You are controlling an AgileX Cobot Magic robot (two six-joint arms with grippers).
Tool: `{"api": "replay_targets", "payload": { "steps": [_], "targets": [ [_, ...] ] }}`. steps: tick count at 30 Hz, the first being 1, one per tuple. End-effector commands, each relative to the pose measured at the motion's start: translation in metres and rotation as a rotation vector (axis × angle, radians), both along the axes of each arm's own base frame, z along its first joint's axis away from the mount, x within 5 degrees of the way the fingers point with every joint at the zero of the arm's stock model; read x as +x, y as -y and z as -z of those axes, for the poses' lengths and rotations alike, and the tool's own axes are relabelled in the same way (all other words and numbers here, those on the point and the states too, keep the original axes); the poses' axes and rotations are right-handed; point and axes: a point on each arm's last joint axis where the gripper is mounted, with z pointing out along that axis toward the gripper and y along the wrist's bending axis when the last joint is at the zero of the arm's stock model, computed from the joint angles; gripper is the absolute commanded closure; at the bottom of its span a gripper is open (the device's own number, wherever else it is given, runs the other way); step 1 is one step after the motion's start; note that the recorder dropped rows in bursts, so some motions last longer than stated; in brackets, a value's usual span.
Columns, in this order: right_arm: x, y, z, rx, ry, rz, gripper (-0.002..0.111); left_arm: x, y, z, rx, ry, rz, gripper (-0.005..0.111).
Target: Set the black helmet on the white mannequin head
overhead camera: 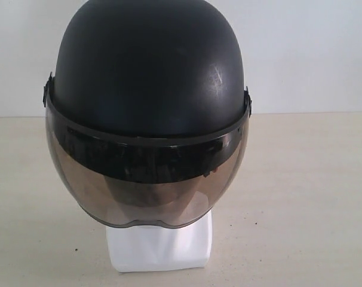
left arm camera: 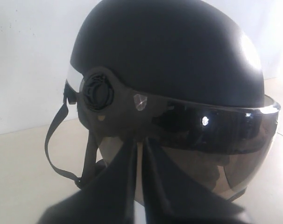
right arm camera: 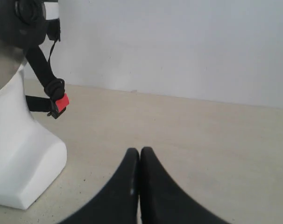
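"Where is the black helmet (overhead camera: 148, 72) sitting?"

"It is sitting on top of the white mannequin head (overhead camera: 160, 248) and covering it down past the face. Only the neck and the squarish base are showing below the smoky visor (overhead camera: 145, 179). The head is standing upright on the pale table (overhead camera: 306, 203), in front of a white wall (overhead camera: 324, 54)."

"And your fingers, what are they doing?"

"My left gripper (left arm camera: 138, 145) is pointing at the helmet's side. Its two fingers are pressing flat together and pinching nothing (from my wrist the tips are overlapping the visor, and I cannot tell whether they are touching it). My right gripper (right arm camera: 139, 153) is hanging low over the table, apart from the base of the head. Its fingers are likewise pressing together on nothing."

"Is anything dangling from the helmet?"

"The chin strap (left arm camera: 55, 144) is hanging loose below the round visor pivot (left arm camera: 97, 91). On my right arm's side, a red buckle (right arm camera: 61, 103) is dangling from the strap just beside the neck."
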Motion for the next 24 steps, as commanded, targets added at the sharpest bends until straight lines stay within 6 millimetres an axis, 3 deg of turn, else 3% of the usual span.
{"api": "replay_targets", "payload": {
  "steps": [1, 24],
  "targets": [
    [-0.001, 0.000, 0.003, -0.011, -0.019, 0.001, 0.108, -0.001, 0.000, 0.000, -0.024, -0.007, -0.002, 0.102],
    [-0.002, 0.008, 0.015, 0.103, -0.167, 0.176, 0.108, -0.001, 0.000, 0.000, -0.024, -0.007, -0.003, 0.102]
  ]
}}
